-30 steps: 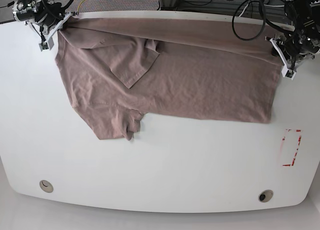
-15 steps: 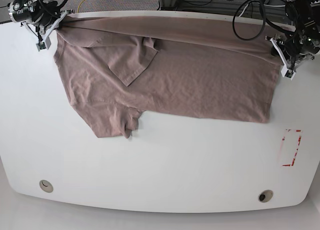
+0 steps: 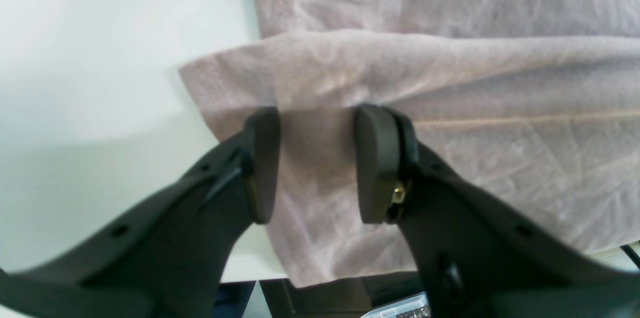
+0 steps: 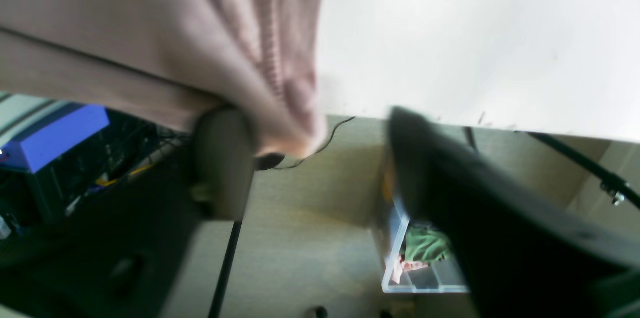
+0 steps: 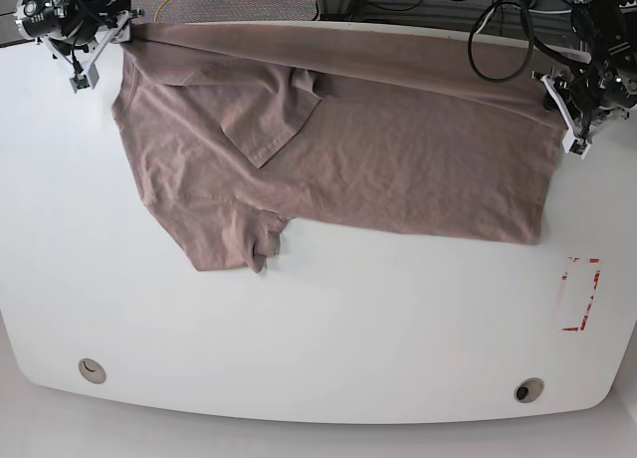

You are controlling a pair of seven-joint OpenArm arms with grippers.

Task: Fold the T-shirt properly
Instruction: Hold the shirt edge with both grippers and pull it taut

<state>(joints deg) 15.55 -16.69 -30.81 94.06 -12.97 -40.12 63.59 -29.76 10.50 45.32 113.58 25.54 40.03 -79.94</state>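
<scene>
The mauve T-shirt (image 5: 378, 149) lies spread over the far half of the white table (image 5: 348, 329), with one sleeve folded onto its body and its far edge hanging over the table's back. At the far left corner my right gripper (image 5: 82, 65) stands open. In its wrist view a bunched ribbed edge of the T-shirt (image 4: 280, 83) rests against one finger (image 4: 222, 163), and the gripper (image 4: 312, 123) holds nothing. My left gripper (image 5: 572, 129) sits at the shirt's right edge. Its jaws are apart over flat T-shirt cloth (image 3: 450, 58), with a fold across the left gripper's (image 3: 317, 158) tips.
A red-outlined rectangle (image 5: 579, 294) marks the table at the right. Two round holes (image 5: 92, 370) (image 5: 529, 389) sit near the front edge. Cables run behind the far edge. Below the table I see a blue box (image 4: 50, 133) and a clear bin (image 4: 425, 268).
My right gripper has opened and let go of the shirt's far left corner after drawing it back toward the far left. The left gripper has stayed put.
</scene>
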